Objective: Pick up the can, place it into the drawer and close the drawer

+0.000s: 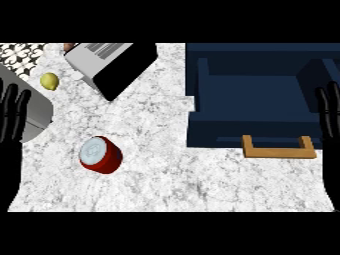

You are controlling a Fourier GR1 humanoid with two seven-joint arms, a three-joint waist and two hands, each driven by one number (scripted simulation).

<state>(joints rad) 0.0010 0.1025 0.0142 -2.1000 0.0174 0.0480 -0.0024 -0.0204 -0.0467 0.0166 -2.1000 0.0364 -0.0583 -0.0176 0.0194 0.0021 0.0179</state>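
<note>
A red can [101, 155] with a pale silver lid stands on the marble counter [165, 179], left of centre. The dark blue drawer [257, 94] is pulled open at the upper right, with a wooden handle [278, 148] on its front. My left hand [2, 124] rests open at the left edge, fingers up, well left of the can. At the right edge my right hand [339, 124] rests open too, beside the drawer's right side. Neither hand touches anything.
A toaster [107, 62] with a black side lies at the top, left of the drawer. A yellow lemon [50, 80] sits near the top left. A grey appliance stands along the left.
</note>
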